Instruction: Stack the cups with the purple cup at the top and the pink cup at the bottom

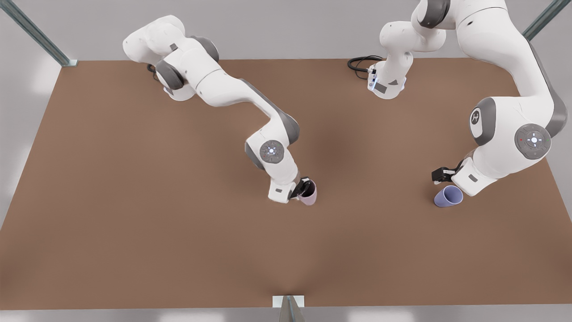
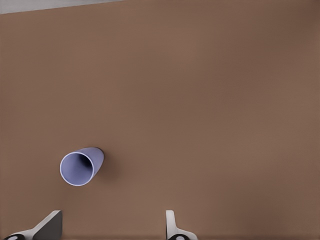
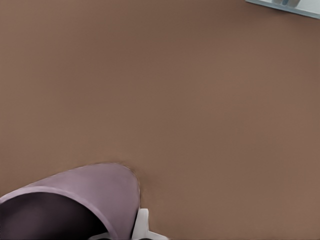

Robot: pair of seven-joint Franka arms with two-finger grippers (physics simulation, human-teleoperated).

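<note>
1. The right end effector (image 1: 304, 187) is at the pink cup (image 1: 308, 193), near the middle of the brown worktop (image 1: 134, 201). It pinches the cup's rim: in the right wrist view one white finger (image 3: 141, 226) lies against the outside of the cup wall, and the cup's dark inside is just past it.
2. The left end effector (image 1: 440, 175) is on the front view's right. Its fingers are spread wide apart with nothing between them.
3. The purple cup (image 1: 448, 196) sits on the worktop just beside the left end effector, not touching it. In the left wrist view the purple cup (image 2: 80, 166) is a little way off from the finger (image 2: 46, 226) nearest to it, outside the gap.
4. The two cups are well apart, so they are not stacked yet.
5. No words can be read on the cups. The arm on the front view's right has a small round mark on a gray patch.
6. Both cups are plain and smooth, wide at the mouth and narrow at the base, with no handle. The worktop is flat and dull.
</note>
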